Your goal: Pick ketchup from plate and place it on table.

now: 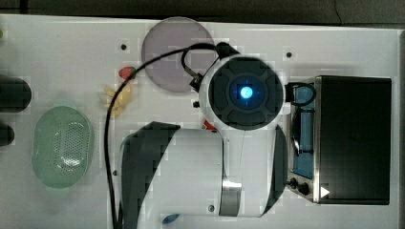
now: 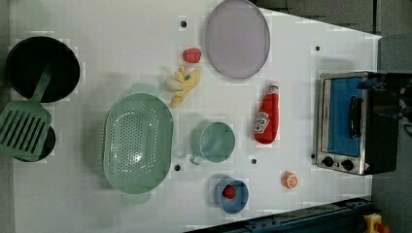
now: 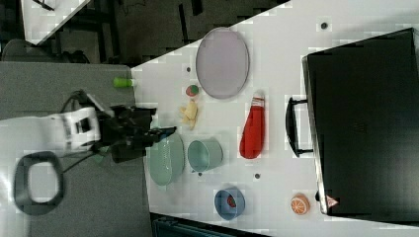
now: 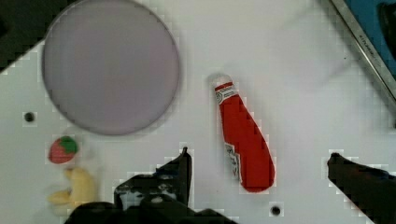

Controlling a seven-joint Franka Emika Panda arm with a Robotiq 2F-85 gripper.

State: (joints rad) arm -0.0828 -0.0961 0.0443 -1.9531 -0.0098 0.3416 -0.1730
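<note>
One slim red plastic squeeze bottle of ketchup (image 2: 266,118), white cap, white-and-dark label on its belly: lying flat on its side on the table (image 2: 121,43), off the plate, cap end nearest the plate, base pointing away from it. In the left view it lies between the plate and the oven, just right of the mug.

One large round flat greyish-lilac plate (image 2: 237,38), matte, bare, at the table's far edge in the left view.

One white flat tabletop, smooth, with a few small dark dots.

One black two-fingered gripper (image 4: 259,161) on a white arm: jaws spread wide, holding nothing. In the wrist view the bottle's base end lies between the two fingertips without touching either.

One pale green oval perforated plastic basket (image 2: 138,142), left of the mug in the left view.

One pale green mug (image 2: 212,142) with a handle.

One small blue bowl (image 2: 231,195), a red piece inside.

One small red strawberry (image 2: 192,55), just left of the plate in the left view.

One yellow toy banana bunch (image 2: 183,85), beside the strawberry.

One orange slice (image 2: 289,179).

One metal toaster oven (image 2: 350,122), blue door, black handle.

One green slotted spatula (image 2: 24,126) across a black round pan (image 2: 42,68).
</note>
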